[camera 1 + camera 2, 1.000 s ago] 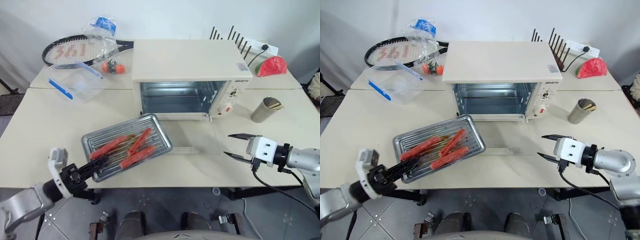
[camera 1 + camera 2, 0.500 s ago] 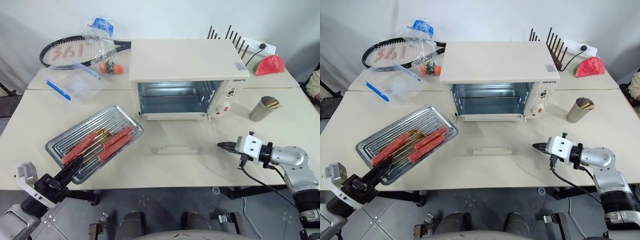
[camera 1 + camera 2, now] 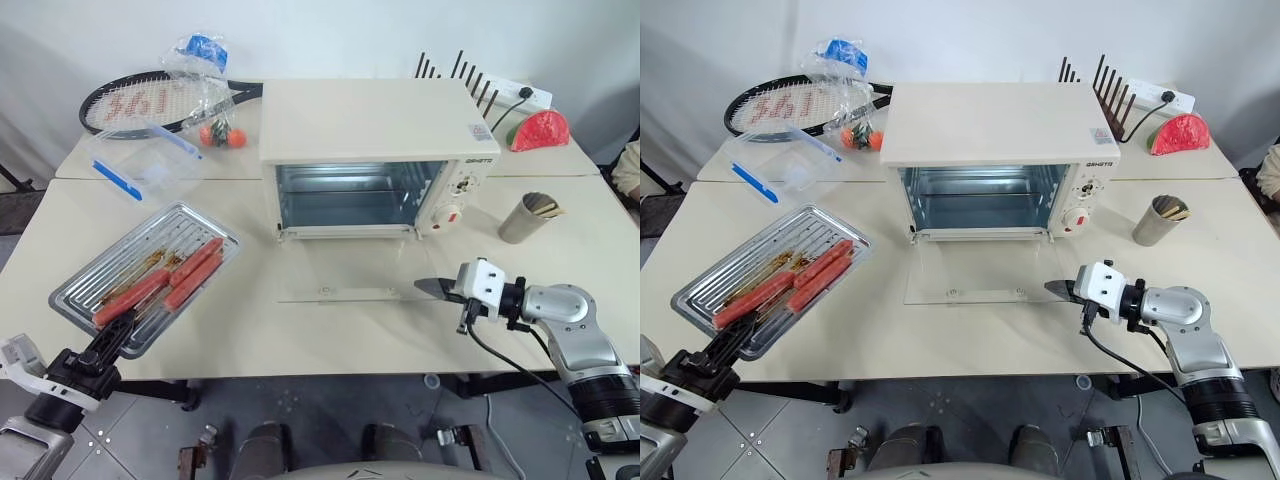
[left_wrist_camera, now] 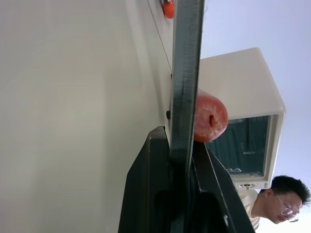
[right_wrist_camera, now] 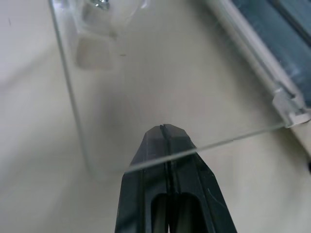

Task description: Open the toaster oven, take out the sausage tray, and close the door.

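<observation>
At the far left, my left end effector (image 3: 118,327) is clamped on the near rim of the sausage tray (image 3: 120,262), both fingers pinching the thin metal edge, as the left wrist view shows with one sausage end right beside the grip. The tray is over the left part of the desk (image 3: 330,330), well left of the toaster oven (image 3: 375,155), and carries three red-orange sausages (image 3: 160,282) lying side by side; whether its far end rests on the desk or hangs just above it I cannot tell. Behind it sit a clear plastic box (image 3: 140,165) with a blue strip and a tennis racket (image 3: 150,100). In the middle, the oven stands with its cavity bare and the door (image 3: 345,268) folded down flat toward me, its handle (image 3: 350,292) at the near edge. To the right, my right end effector (image 3: 428,288) has its fingers pressed together, the tip at the door's right near corner, under the glass edge in the right wrist view. Farther right stand a metal cup (image 3: 528,218) and a red watermelon slice (image 3: 540,130).
</observation>
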Motion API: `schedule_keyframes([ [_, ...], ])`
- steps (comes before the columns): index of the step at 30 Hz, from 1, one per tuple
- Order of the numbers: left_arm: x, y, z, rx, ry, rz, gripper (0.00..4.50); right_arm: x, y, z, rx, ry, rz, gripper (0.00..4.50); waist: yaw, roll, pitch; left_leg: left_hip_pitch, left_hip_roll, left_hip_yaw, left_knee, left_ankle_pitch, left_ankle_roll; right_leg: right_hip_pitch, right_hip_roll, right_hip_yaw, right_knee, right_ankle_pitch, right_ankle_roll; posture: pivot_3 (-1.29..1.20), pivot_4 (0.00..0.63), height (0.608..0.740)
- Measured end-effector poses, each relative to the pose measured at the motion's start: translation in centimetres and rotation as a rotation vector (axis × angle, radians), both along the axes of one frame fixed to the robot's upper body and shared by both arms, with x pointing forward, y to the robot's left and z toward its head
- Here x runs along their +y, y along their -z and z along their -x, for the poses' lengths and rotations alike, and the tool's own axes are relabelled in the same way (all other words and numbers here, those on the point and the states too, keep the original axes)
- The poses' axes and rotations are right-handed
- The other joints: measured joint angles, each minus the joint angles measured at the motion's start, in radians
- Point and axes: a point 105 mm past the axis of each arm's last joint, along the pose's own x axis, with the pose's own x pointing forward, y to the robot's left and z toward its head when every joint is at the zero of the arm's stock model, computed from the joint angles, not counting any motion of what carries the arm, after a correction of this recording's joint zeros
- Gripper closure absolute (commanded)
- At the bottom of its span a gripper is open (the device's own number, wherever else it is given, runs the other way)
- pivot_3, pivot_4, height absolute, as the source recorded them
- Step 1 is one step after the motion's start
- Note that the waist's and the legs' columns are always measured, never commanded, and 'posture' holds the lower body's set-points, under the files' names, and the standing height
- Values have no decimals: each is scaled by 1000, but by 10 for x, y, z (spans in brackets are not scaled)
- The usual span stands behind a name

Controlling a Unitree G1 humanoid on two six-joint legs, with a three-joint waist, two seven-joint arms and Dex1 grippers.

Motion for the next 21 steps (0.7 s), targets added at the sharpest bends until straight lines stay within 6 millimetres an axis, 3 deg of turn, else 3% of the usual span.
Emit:
schedule_keyframes([
  [9, -1, 5, -8, 16, 10, 28, 4500, 10, -57, -19, -65, 68, -140, 4466, 0, 0, 0, 0, 0, 1, 0, 0, 0, -1, 0, 0, 0, 0, 0, 0, 150, 740],
  [13, 0, 8, -10, 30, 18, 42, 4500, 13, -98, -35, -162, 84, -196, 4466, -1, 0, 0, 0, 0, 1, -1, -1, 0, -2, 1, 1, 0, 0, 0, 0, 150, 740],
  [21, -1, 11, -9, 43, 26, 44, 4500, 21, -128, -54, -197, 46, -184, 4466, -3, -1, 0, -1, 1, 2, 0, -1, 0, -2, 1, 1, 0, 0, 0, 0, 150, 740],
])
